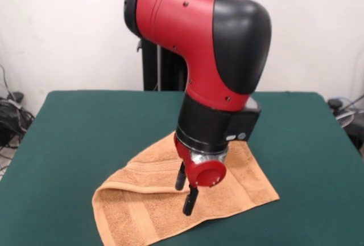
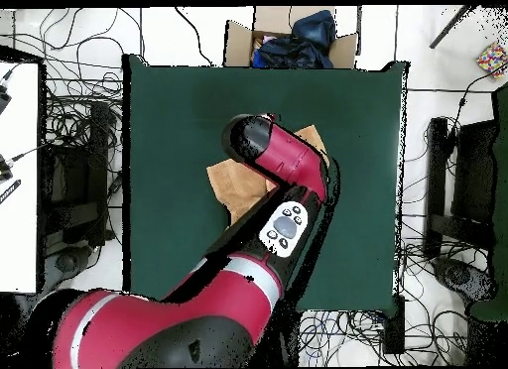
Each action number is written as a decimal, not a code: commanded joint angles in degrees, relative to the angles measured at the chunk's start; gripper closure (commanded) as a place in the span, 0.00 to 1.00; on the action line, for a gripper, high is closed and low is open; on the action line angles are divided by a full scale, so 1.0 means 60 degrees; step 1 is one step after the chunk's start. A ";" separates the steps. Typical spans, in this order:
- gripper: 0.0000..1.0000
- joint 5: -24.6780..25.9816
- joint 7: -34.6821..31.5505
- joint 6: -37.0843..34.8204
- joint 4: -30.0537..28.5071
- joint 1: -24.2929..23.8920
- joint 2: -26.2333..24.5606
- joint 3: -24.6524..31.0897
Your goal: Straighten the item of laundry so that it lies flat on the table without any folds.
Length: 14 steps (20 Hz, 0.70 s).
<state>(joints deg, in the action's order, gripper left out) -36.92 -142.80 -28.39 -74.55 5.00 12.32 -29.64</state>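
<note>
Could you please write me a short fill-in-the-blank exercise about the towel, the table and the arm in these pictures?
1. The towel lies on a table whose top is dark ____.
2. The towel's front-left edge in the front view is ____ over, so it is not flat.
3. The gripper hangs over the ____.
4. The arm's shell is black and ____.

Missing words: green; folded; towel; red

An orange-tan towel [image 1: 170, 200] lies partly folded on the green table [image 1: 79, 132].
</note>
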 commanded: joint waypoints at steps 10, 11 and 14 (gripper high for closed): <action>0.00 -0.0318 -0.2607 -0.1126 -0.1151 0.0384 0.0317 0.0874; 0.00 -0.0315 -0.2610 -0.1165 -0.1144 0.0376 0.0323 0.0863; 0.00 -0.0356 -0.2761 -0.1253 -0.1078 0.0457 0.0249 0.0829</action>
<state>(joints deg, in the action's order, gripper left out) -36.91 -142.80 -28.40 -77.10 6.73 15.48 -29.64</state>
